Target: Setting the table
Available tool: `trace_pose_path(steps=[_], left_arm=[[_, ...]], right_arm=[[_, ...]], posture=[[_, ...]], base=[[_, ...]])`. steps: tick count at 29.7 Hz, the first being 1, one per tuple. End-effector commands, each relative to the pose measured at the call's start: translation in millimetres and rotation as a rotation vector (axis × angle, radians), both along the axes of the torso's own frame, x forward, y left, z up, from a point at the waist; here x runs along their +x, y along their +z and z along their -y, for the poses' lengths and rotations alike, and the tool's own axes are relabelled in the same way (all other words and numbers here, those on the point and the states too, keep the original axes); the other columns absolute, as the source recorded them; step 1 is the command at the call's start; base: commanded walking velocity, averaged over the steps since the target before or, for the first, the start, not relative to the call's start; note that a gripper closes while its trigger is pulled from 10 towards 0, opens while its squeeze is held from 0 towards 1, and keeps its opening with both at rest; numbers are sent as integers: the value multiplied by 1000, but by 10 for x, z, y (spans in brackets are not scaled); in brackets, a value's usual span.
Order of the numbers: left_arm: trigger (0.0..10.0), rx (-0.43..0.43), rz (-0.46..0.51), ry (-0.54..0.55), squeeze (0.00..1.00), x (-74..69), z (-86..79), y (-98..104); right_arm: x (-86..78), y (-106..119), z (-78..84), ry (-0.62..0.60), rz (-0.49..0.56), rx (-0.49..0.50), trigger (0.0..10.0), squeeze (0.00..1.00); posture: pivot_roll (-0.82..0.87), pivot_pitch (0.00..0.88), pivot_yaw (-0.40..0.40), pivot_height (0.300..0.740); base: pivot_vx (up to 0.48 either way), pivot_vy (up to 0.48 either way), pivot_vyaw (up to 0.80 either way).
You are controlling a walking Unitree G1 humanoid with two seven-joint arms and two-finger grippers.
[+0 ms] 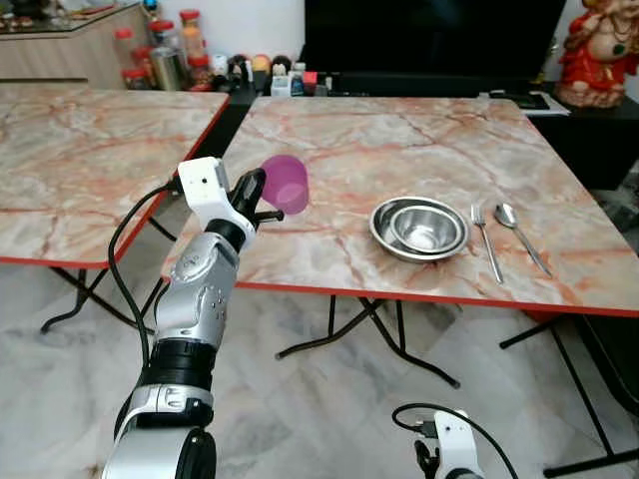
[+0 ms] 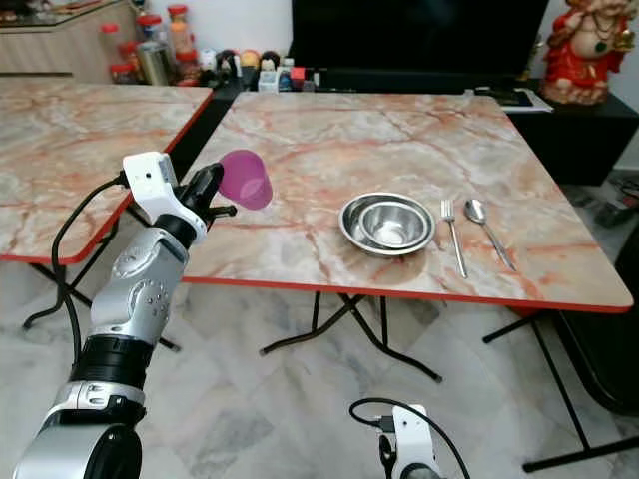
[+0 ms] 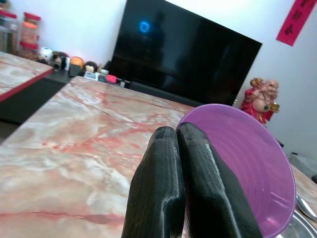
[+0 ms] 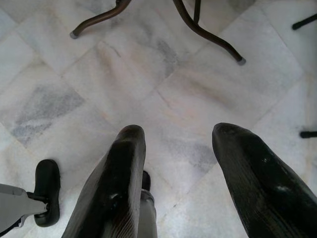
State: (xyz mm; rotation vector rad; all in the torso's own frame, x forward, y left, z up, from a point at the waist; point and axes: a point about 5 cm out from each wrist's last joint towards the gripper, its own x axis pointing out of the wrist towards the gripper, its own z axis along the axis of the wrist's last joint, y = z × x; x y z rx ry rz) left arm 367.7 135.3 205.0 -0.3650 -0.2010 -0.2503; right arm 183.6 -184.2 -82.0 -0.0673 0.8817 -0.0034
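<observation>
Two nested steel bowls [image 1: 419,229], fork [image 1: 485,239], spoon [image 1: 519,236] lie right of the purple cup [image 1: 286,184] pinched in left jaws; right jaws parted.

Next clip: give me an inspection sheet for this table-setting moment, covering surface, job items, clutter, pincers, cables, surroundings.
Surface: marble-pattern table with red edge; a second like table to its left.
Job's things: purple cup held tilted above the table's near-left edge; steel bowls, one nested in the other; fork and spoon side by side to their right.
Clutter: nothing seen on the main table.
Pincers: left pincer shut on the cup's rim; right pincer open, hanging low over the floor.
Cables: black cable looping along the left arm.
Surroundings: dark TV, jars, red figurine, tiled floor.
</observation>
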Motion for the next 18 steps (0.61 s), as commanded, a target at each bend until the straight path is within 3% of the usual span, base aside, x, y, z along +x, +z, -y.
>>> trace_pose_path(steps=[1, 18], left_arm=[[10000, -4, 38, 7, 0, -9, -35, 93], [10000, 6, 32, -6, 0, -16, -29, 74]], right_arm=[[38, 19, -14, -1, 15, 2, 10000, 0], [49, 21, -37, 1, 17, 4, 10000, 0]], posture=[[-2, 0, -3, 719], [3, 0, -8, 719]], base=[[0, 0, 0], [236, 0, -111]])
